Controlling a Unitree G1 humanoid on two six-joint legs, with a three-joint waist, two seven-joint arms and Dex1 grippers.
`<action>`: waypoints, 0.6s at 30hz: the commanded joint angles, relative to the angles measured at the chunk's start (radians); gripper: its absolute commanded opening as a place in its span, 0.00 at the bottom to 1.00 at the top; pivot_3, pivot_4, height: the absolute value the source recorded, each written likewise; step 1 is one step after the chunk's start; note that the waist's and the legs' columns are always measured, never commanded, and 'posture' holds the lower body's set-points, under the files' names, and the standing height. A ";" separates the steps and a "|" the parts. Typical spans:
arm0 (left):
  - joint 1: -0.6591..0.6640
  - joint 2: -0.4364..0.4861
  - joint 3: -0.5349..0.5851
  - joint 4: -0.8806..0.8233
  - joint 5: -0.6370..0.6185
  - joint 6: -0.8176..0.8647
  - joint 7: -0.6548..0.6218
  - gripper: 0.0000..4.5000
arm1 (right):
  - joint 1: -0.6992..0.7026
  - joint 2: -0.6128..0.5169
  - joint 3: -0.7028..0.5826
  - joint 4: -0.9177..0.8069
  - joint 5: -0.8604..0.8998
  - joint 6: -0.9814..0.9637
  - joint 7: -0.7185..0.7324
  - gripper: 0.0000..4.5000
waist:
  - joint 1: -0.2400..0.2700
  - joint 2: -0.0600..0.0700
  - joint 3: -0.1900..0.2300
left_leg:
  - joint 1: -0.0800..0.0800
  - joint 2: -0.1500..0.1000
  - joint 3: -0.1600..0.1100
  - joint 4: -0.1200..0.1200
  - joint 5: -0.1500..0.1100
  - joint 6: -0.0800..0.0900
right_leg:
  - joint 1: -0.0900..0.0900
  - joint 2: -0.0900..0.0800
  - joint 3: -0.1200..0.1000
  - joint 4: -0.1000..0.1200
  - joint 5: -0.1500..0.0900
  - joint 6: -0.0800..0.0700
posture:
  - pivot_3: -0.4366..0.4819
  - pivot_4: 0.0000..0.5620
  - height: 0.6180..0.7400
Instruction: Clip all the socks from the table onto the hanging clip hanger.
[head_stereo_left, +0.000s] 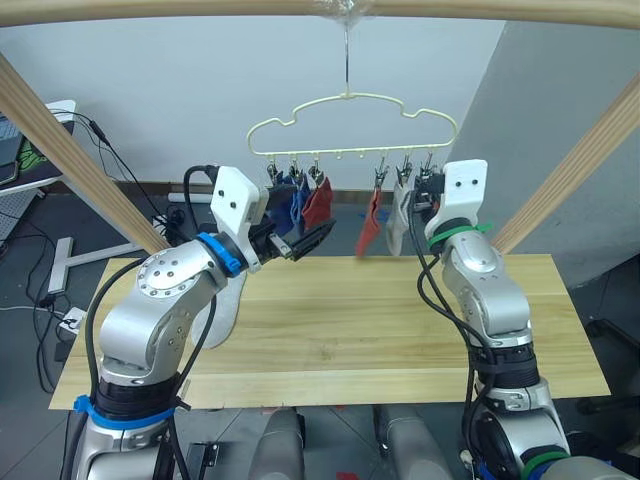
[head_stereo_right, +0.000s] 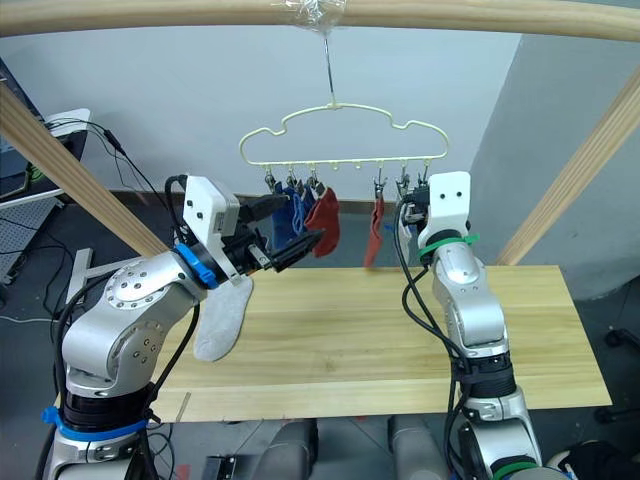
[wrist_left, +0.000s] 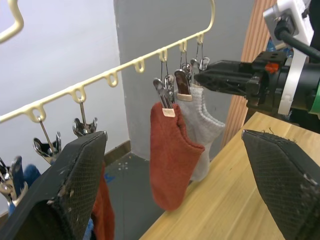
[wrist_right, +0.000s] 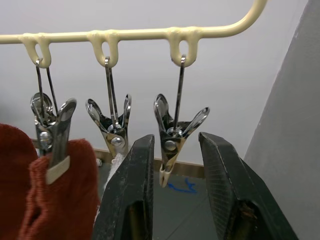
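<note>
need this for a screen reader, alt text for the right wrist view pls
The right gripper is open around an empty metal clip, the end one on the pale yellow clip hanger. The next clip grips pale fabric, and a third clip holds a rust red sock.

Even, soft daylight-like illumination in both head views; no hard glare. Tabletop (head_stereo_left: 350, 330) evenly lit, with only faint, diffuse shadow under the arms. White wall behind reads bright, grey wall at right darker. Head views sharp across the depth, slight bowing of the wooden poles (head_stereo_left: 70, 150) toward the edges. Left wrist view: near fingers (wrist_left: 60, 195) soft, out of focus; hanging socks (wrist_left: 172, 155) crisp. Right wrist view: clips (wrist_right: 172, 135) sharp with small specular highlights on the metal; background floor blurred.
</note>
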 joint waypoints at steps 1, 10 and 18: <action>-0.018 0.017 -0.003 -0.033 -0.004 -0.025 -0.018 1.00 | -0.043 0.003 -0.016 -0.001 -0.016 -0.039 -0.003 0.32 | 0.000 0.000 0.000 | 0.000 0.000 0.000 0.000 0.000 0.000 | 0.000 0.000 0.000 0.000 0.000 -0.001 | 0.58 0.46 1.00; -0.064 0.007 -0.008 -0.036 -0.035 -0.004 -0.021 1.00 | -0.077 0.010 -0.012 0.037 -0.031 -0.058 0.001 0.32 | 0.007 0.000 0.000 | 0.000 0.000 0.000 0.000 0.000 0.000 | 0.000 0.000 0.000 0.000 0.001 -0.001 | 0.58 0.46 1.00; -0.122 0.017 -0.006 -0.022 -0.143 0.060 -0.089 1.00 | -0.092 0.021 -0.007 0.047 -0.034 -0.070 0.011 0.32 | 0.011 0.000 0.000 | 0.000 0.000 0.000 0.000 0.000 0.000 | 0.000 0.000 0.000 0.000 0.001 -0.001 | 0.58 0.46 1.00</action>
